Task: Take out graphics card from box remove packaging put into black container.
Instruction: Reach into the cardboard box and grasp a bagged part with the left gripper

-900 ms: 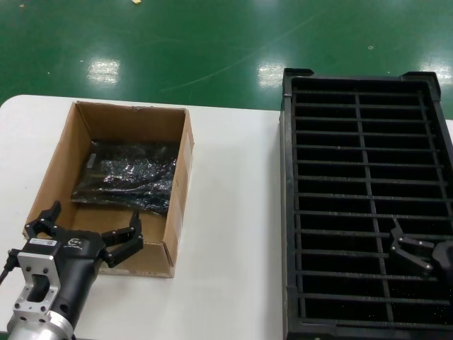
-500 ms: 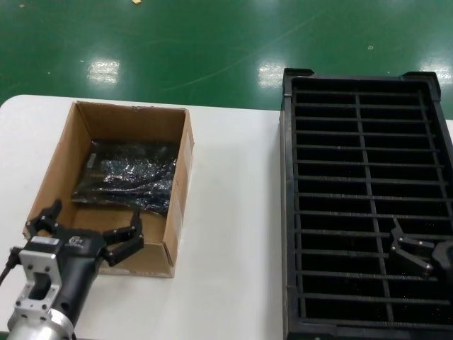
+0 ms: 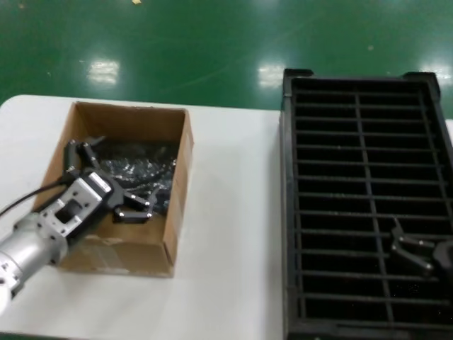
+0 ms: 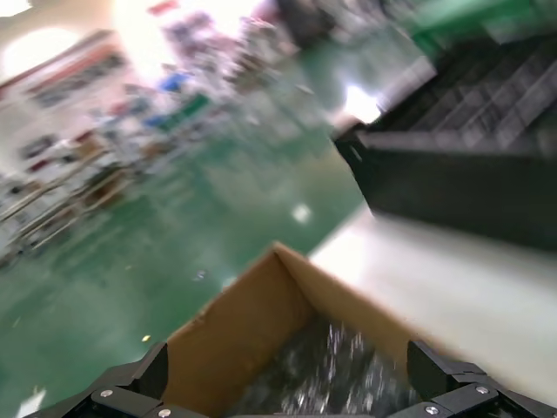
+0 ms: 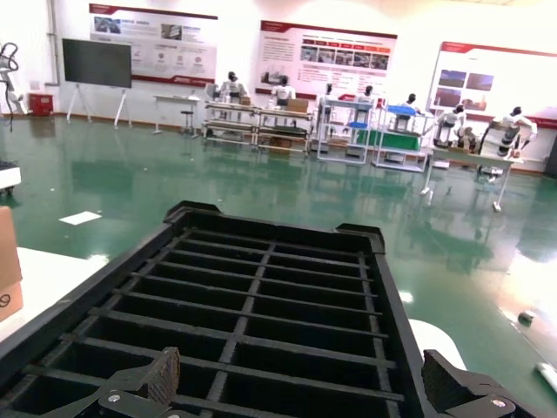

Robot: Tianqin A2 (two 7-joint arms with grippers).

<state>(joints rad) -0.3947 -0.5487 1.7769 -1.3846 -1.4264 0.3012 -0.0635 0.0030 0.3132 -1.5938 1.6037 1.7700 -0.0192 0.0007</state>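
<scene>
The brown cardboard box (image 3: 170, 205) stands on the left of the white table. Inside lies the shiny grey crinkled packaging (image 3: 145, 164); the graphics card within it is hidden. My left gripper (image 3: 105, 178) is open and reaches into the box, just above the packaging. The left wrist view shows the box wall (image 4: 252, 335) and the packaging (image 4: 348, 374) between the open fingers (image 4: 444, 379). The black container (image 3: 364, 184) with slot dividers stands on the right. My right gripper (image 3: 409, 251) is open and hangs over its near right part; the container (image 5: 261, 305) fills the lower part of the right wrist view.
The white table (image 3: 233, 234) shows bare between the box and the container. Green floor (image 3: 212, 42) lies beyond the table's far edge.
My left gripper has moved forward from in front of the box's near wall into the box, over the packaging. The right arm has not moved.
</scene>
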